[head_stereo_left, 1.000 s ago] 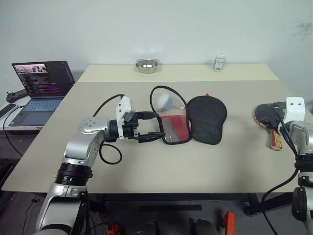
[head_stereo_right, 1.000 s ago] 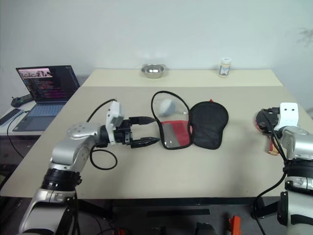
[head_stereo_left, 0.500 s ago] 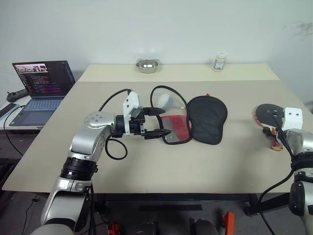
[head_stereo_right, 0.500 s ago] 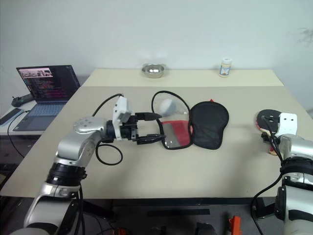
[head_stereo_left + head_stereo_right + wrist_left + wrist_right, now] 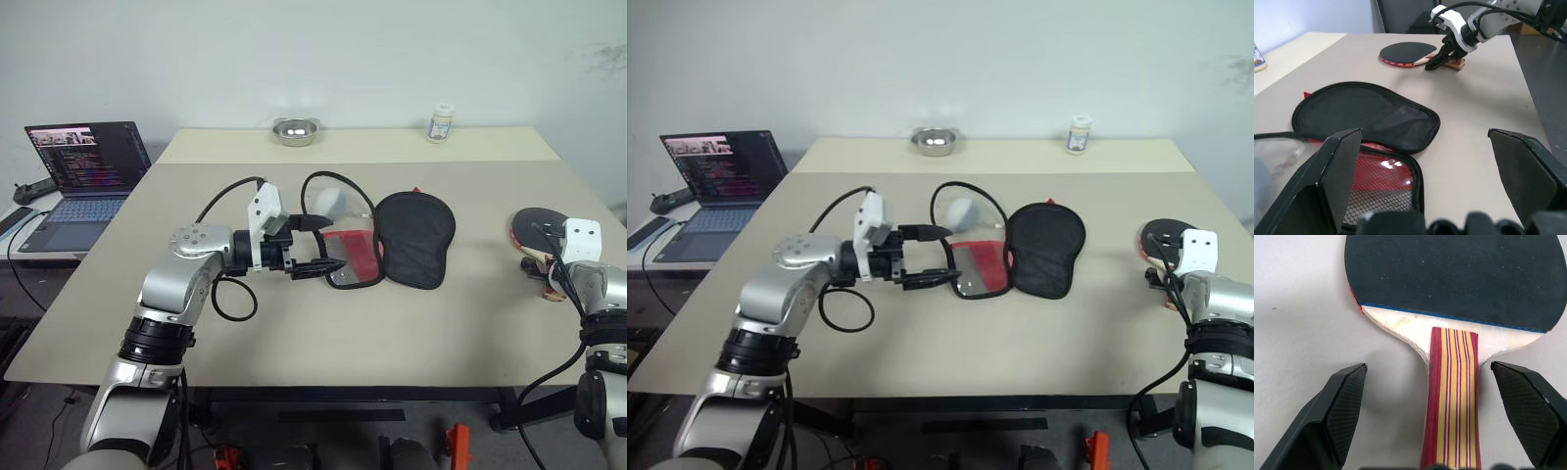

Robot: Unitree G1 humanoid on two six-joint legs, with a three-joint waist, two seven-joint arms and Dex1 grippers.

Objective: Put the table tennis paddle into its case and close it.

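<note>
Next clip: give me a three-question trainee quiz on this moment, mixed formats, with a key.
1. True or false: the table tennis paddle is already inside the case.
2. Which gripper has the paddle's handle between its open fingers? A) left gripper B) right gripper
3. Fill in: the case lies ____ on the table.

Key: 1. False, it lies on the table, apart from the case. 2. B. 3. Open.

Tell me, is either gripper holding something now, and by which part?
Nothing is held. The right gripper is open astride the paddle handle; the left gripper is open beside the case.
</note>
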